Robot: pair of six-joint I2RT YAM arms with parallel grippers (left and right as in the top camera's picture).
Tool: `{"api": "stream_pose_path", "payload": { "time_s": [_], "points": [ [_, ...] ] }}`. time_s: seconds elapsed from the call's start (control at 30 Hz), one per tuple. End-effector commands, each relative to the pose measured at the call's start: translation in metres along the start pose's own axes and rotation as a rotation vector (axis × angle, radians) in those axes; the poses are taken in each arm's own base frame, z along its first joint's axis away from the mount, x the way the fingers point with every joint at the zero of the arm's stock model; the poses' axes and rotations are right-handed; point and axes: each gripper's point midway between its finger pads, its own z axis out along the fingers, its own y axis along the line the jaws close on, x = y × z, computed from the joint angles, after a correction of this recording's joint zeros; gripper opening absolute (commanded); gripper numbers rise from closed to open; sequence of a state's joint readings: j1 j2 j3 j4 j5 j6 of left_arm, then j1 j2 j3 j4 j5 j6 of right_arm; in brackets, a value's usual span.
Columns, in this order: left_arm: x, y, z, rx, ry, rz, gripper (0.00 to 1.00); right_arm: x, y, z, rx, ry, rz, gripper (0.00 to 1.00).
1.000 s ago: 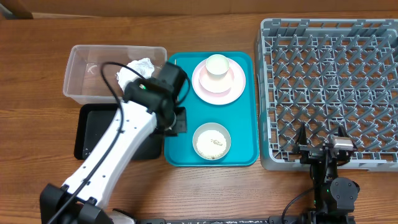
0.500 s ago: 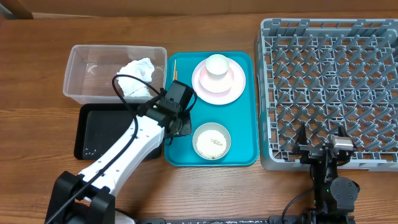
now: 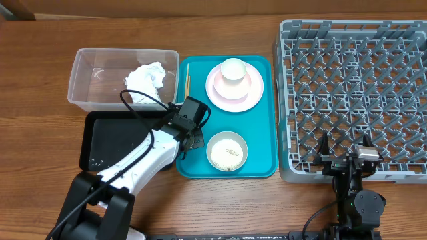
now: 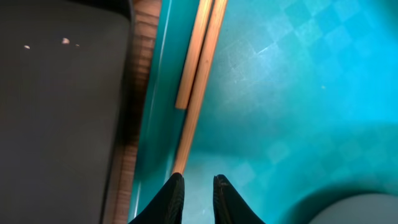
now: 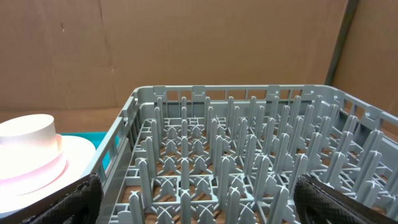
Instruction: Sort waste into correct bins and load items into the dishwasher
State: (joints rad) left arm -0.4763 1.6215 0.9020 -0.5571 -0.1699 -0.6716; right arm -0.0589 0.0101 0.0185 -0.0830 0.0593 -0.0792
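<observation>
Grey dish rack (image 3: 353, 93): far right of the table, no items loaded, with the right gripper (image 3: 344, 147) parked at its near edge, fingers spread wide and empty. Teal tray (image 3: 267, 167): centre. Clear tub (image 3: 87, 73): left rear, holding the crumpled tissue (image 3: 147, 81). Black tray (image 3: 107, 143): in front of the tub, a few white specks, probably rice grains (image 3: 93, 162), on its floor. Plate (image 3: 250, 97): rear of the teal tray, small white cup (image 3: 233, 70) standing on it. Bowl (image 3: 227, 151): front of the teal tray, rice inside. Chopsticks (image 4: 199, 81): side by side, flat along the tray's left rim. Left gripper (image 4: 196, 196): low over the tray just short of the chopsticks' near ends, fingers drawn almost together, holding nothing. Hazards, as judged: the sticks lie flat against the rim, so a pinch may catch only one or roll both away, and the bowl sits close enough to the wrist to be knocked, scattering rice.
</observation>
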Motion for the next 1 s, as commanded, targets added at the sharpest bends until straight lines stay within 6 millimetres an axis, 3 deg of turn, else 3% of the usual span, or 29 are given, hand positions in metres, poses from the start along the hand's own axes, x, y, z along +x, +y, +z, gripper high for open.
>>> {"api": "stream_pose_path", "payload": {
  "time_s": [0.0,0.17,0.4,0.97],
  "points": [
    [0.0028,0.0052,0.0115,-0.035,0.003,-0.017,0.18,0.0028,-0.0016,0.0003,0.009,0.0,-0.007,1.0],
    [0.0029,0.0038,0.0174,-0.035,0.004,-0.02,0.19,0.0028,-0.0016,0.0003,0.009,0.0,-0.007,1.0],
    [-0.0017,0.0003,0.0175,-0.021,-0.014,-0.022,0.28,0.0027,-0.0016,0.0002,0.009,0.0,-0.007,1.0],
    [0.0028,-0.003,0.0186,0.002,0.006,0.002,0.25,0.0027,-0.0016,0.0002,0.009,0.0,-0.007,1.0]
  ]
}}
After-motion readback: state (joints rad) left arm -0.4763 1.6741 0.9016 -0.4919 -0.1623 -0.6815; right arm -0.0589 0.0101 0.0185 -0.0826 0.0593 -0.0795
